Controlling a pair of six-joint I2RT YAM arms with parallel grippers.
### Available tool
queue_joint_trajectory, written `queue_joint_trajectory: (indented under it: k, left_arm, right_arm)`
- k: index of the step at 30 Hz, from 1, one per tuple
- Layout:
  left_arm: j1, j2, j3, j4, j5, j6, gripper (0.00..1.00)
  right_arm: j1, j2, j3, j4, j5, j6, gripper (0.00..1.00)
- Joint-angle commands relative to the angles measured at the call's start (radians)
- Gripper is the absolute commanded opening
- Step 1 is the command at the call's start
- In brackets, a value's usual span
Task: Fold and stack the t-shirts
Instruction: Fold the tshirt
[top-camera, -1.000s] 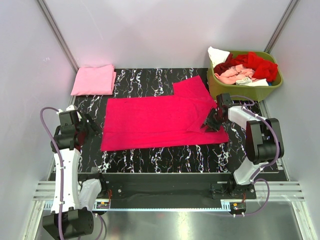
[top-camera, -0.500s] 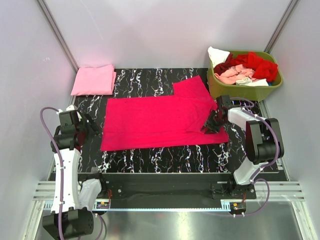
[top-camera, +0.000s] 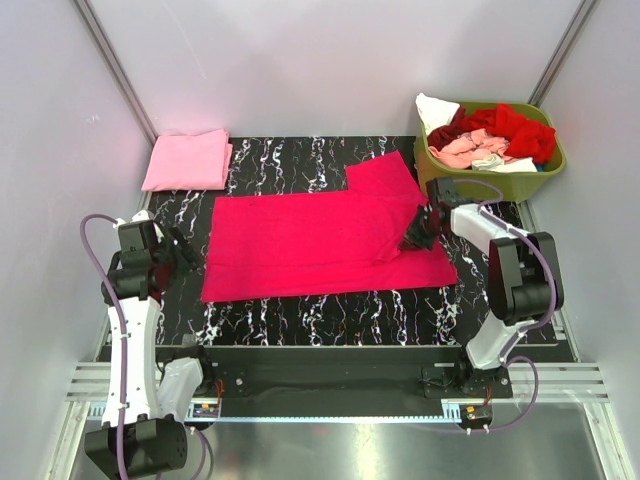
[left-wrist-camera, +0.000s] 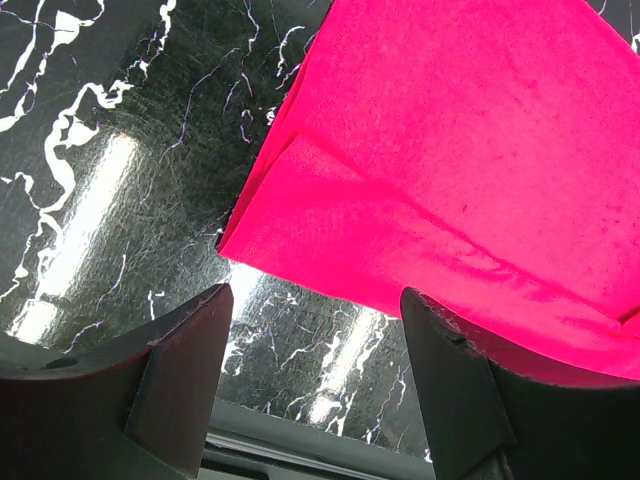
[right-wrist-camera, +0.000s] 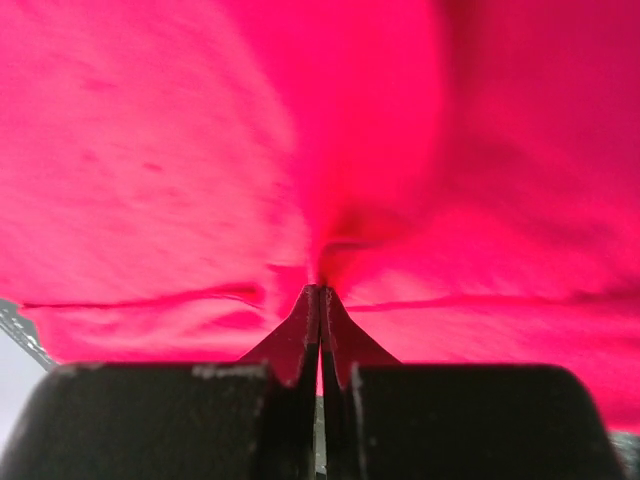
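Note:
A bright magenta-pink t-shirt (top-camera: 310, 245) lies spread flat on the black marbled table (top-camera: 300, 320), one sleeve pointing toward the back right. My right gripper (top-camera: 415, 238) sits on its right side, near that sleeve. In the right wrist view the cloth (right-wrist-camera: 200, 150) puckers into the tips of the right gripper (right-wrist-camera: 320, 290), which is shut on a pinch of it. My left gripper (top-camera: 188, 252) hovers just off the shirt's left edge, open and holding nothing. The left wrist view shows the left gripper (left-wrist-camera: 315, 330) with the shirt's corner (left-wrist-camera: 450, 150) beyond its jaws.
A folded light pink t-shirt (top-camera: 187, 160) lies at the back left corner. An olive-green basket (top-camera: 435, 175) at the back right holds red, salmon and white shirts (top-camera: 495, 135). White walls close in on both sides and behind.
The right gripper slid a little away from the near edge toward the sleeve and shut on the magenta cloth. The left arm has not moved.

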Motion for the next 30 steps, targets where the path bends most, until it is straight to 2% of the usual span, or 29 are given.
queue_joint_trajectory:
  k: [1, 10, 12, 14, 15, 21, 25, 27, 30]
  left_arm:
    - [0.003, -0.013, -0.010, 0.036, -0.006, -0.004, 0.73]
    - [0.005, -0.004, -0.012, 0.034, -0.001, -0.002, 0.73]
    - [0.003, 0.000, -0.012, 0.036, 0.001, -0.002, 0.73]
    - [0.003, 0.000, -0.012, 0.036, -0.002, -0.002, 0.73]
    - [0.003, 0.000, -0.012, 0.036, -0.001, -0.002, 0.73]
    - [0.003, 0.000, -0.012, 0.034, -0.004, -0.004, 0.73]
    - [0.003, -0.002, -0.010, 0.033, -0.006, -0.004, 0.73]
    - [0.003, -0.004, -0.010, 0.033, -0.006, -0.002, 0.73]
    - [0.003, 0.001, -0.012, 0.034, -0.007, -0.004, 0.73]
  right_arm:
    - [0.046, 0.046, 0.132, -0.015, 0.003, 0.004, 0.00]
    - [0.115, 0.237, 0.372, -0.069, 0.009, -0.002, 0.02]
    - [0.126, 0.288, 0.414, -0.093, 0.003, -0.012, 0.36]
    - [0.130, 0.319, 0.478, -0.118, 0.006, -0.027, 0.56]
    - [0.130, 0.342, 0.495, -0.130, 0.004, -0.033, 0.59]
    - [0.130, 0.376, 0.653, -0.201, 0.041, -0.099, 0.67]
    - [0.130, 0.351, 0.704, -0.208, 0.034, -0.121, 0.74]
    - [0.130, 0.345, 0.733, -0.214, -0.009, -0.125, 0.76]
    - [0.130, 0.313, 0.724, -0.244, 0.016, -0.147, 0.77]
